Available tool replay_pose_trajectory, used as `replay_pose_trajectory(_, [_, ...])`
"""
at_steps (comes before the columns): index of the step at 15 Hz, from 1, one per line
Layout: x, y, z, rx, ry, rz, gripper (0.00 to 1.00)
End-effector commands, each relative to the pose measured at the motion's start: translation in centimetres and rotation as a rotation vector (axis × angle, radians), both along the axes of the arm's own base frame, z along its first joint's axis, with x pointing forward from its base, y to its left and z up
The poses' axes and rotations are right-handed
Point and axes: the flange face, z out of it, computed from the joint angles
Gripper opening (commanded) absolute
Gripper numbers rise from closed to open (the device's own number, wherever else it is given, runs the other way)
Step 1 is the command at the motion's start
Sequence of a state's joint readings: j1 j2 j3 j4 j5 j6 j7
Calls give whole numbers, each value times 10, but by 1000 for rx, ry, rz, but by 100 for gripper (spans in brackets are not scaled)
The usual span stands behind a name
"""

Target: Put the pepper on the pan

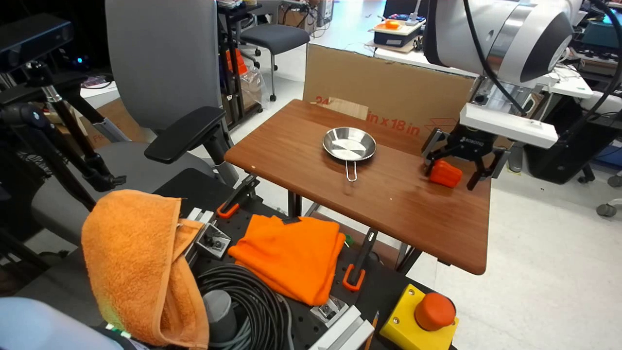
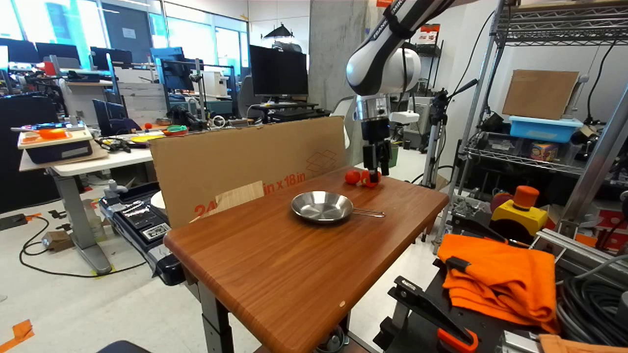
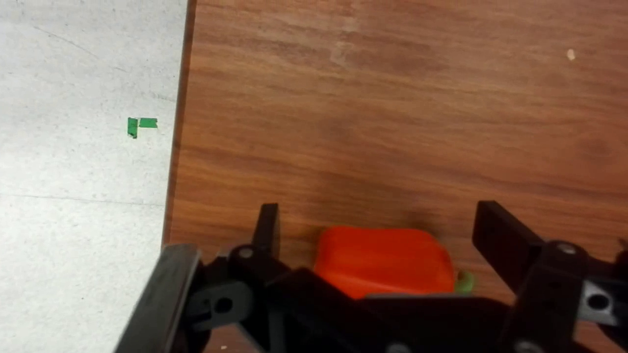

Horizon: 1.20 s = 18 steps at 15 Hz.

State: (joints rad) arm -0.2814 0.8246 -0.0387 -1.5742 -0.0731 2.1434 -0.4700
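At the right of the frame in an exterior view, the claw (image 1: 450,177) hangs over a brown table (image 1: 427,214), straddling an orange-red pepper (image 1: 445,174). Low in the middle of the wrist view, the pepper lies on the table between the fingers (image 3: 267,228), its green stem (image 3: 465,282) toward the right side. The claw is released (tabletop shows between each finger and the pepper). Near the centre of the frame in both exterior views, a shiny pan (image 1: 349,144) sits on the table, well apart from the pepper; its wire handle (image 1: 351,180) runs toward the lower edge in an exterior view. Just left of the pepper in an exterior view sits a round red piece (image 2: 352,177); whether the two touch, I cannot tell. Along the table's upper edge in an exterior view stands a cardboard sheet (image 1: 340,73), with a folded orange cloth (image 1: 291,257) at lower middle.
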Motion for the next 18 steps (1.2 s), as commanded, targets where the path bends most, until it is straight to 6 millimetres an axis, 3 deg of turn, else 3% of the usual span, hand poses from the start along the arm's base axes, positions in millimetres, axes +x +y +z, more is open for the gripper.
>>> replay_pose_trajectory(1, [7, -4, -3, -7, 0, 8, 100])
replay_pose_trajectory(9, [15, -5, 9, -14, -32, 8, 100])
replay_pose_trajectory(18, [16, -4, 7, -15, -29, 9, 100])
